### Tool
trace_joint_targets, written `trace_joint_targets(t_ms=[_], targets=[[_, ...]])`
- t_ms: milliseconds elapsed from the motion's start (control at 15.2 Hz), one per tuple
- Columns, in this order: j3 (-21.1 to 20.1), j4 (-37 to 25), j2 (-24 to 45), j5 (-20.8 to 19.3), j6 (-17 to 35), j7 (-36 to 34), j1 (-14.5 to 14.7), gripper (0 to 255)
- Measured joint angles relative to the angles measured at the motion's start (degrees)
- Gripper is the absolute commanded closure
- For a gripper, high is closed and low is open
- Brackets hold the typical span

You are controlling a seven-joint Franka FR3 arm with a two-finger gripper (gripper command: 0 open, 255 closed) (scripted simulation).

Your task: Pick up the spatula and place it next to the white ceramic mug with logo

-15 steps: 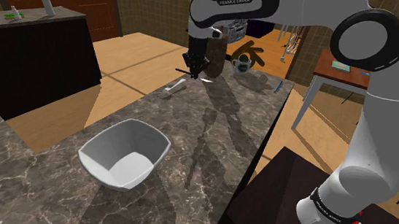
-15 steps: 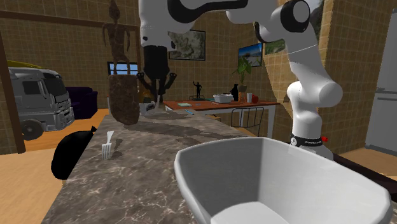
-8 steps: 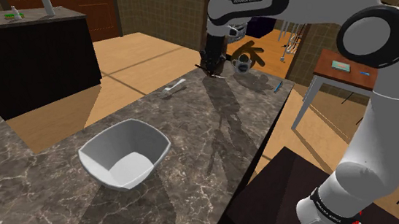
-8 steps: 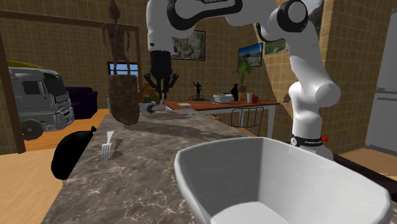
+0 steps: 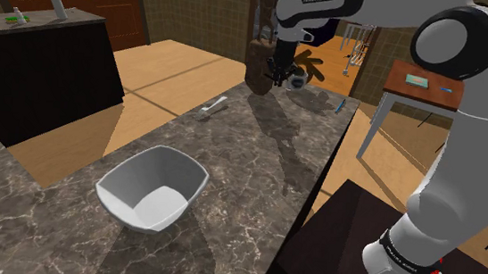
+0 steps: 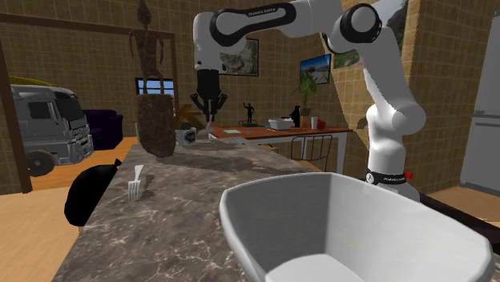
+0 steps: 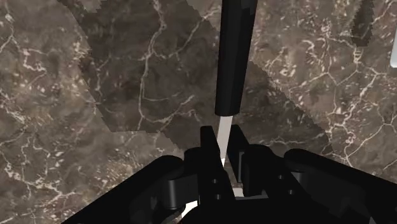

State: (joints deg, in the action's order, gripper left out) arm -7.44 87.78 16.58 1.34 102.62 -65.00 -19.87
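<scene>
The fingers (image 7: 207, 153) clasp the spatula (image 7: 234, 57), its blade mostly hidden behind them

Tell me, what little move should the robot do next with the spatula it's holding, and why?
Probably carry it further to the shoulder view's right, past the mug, before lowering it. The all-black gripper is shut on the black-handled, pale-bladed spatula, held above the dark marble counter close beside the white mug with a dark logo. It isn't past the mug yet, so moving it clear should come before setting it down.

My gripper (image 5: 278, 77) carried the spatula (image 7: 234, 57) toward the shoulder view's right, past the brown vase (image 5: 258, 68), now just beside the mug (image 5: 300, 81)
</scene>
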Motion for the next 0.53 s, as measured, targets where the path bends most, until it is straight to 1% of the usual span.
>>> trace_joint_targets(t_ms=[396,528], targets=[[2.49,-3.55,2.23,0.31,-1.70,7.06,-4.60,255],[3.28,-5.66,3.53,0.38,-2.59,9.34,-6.11,255]])
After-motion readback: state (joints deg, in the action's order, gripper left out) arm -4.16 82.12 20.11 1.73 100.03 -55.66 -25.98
